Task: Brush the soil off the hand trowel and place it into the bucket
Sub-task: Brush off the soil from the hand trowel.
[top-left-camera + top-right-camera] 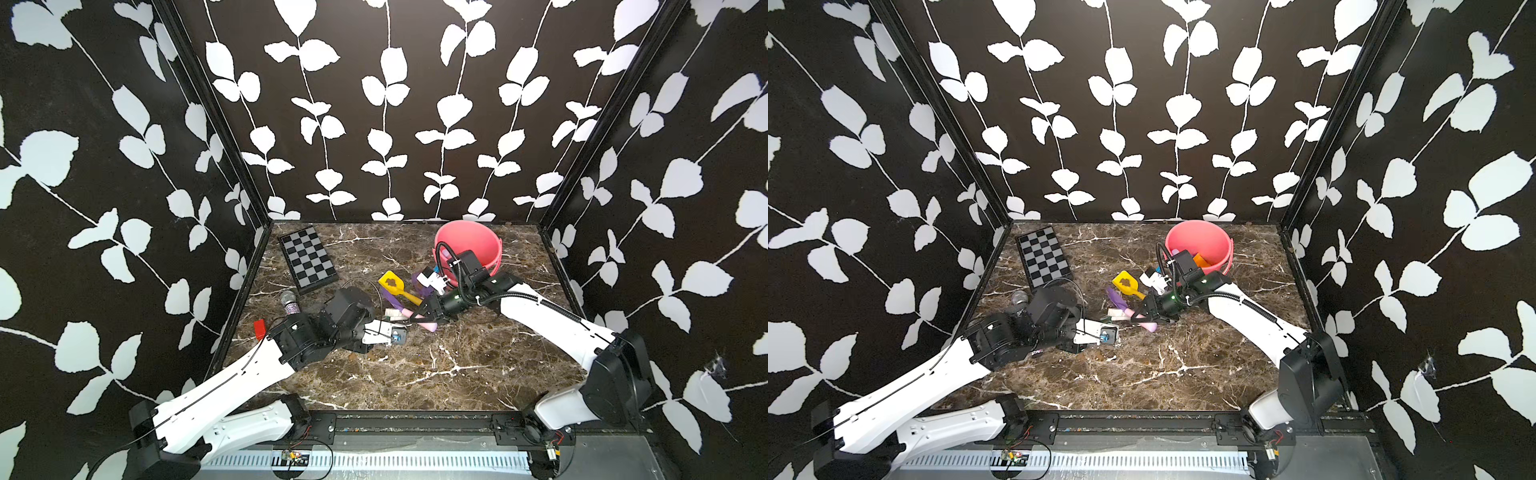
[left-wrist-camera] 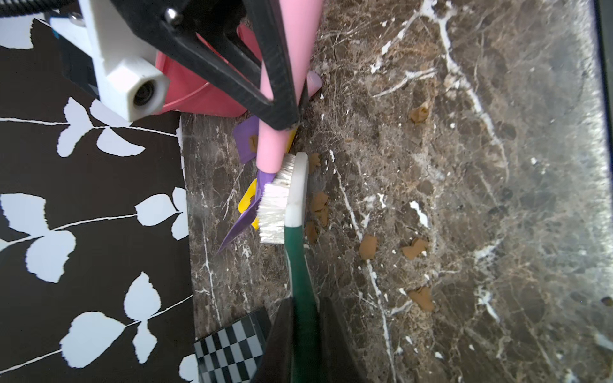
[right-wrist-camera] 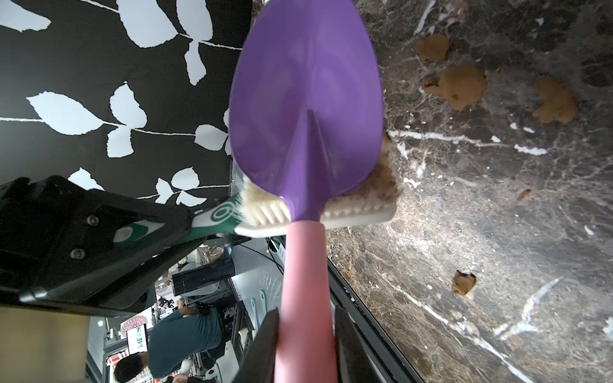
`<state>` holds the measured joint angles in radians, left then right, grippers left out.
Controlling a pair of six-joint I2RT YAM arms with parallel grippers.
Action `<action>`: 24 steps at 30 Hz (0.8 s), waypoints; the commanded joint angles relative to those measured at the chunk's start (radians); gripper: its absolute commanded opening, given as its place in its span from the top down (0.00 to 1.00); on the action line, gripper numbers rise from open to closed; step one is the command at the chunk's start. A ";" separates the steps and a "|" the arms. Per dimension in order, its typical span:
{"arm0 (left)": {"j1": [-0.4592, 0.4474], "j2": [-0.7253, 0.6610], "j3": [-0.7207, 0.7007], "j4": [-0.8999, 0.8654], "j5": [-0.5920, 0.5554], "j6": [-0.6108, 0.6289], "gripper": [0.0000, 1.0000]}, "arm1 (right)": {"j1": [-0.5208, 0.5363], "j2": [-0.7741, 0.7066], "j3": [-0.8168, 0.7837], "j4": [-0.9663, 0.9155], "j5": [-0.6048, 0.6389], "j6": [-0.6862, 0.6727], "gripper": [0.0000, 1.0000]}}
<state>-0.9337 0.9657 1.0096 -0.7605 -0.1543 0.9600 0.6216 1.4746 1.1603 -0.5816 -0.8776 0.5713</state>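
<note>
Brush bristles, left hand gripping its green handle, press the purple trowel; right hand clamps its pink handle.

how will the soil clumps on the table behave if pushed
Probably light and easy to sweep: the soil clumps are small and lie scattered on the tabletop. Likely crumbly, slightly sticky: brown residue clings to the brush bristles.
</note>
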 commanded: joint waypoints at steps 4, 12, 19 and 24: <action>0.025 -0.053 -0.050 0.009 -0.234 0.078 1.00 | -0.015 -0.043 0.003 -0.086 -0.046 -0.055 1.00; 0.041 -0.064 -0.027 -0.055 -0.095 0.043 1.00 | -0.031 -0.059 -0.004 -0.067 -0.049 -0.045 1.00; -0.007 0.012 0.027 -0.064 0.057 -0.004 1.00 | -0.005 -0.027 -0.005 -0.003 -0.055 -0.004 1.00; -0.007 0.002 0.022 0.015 0.057 0.022 1.00 | 0.001 -0.026 -0.018 -0.025 -0.046 -0.024 1.00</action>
<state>-0.9371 0.9886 1.0107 -0.7982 -0.1234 0.9779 0.6151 1.4502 1.1580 -0.6231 -0.9024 0.5575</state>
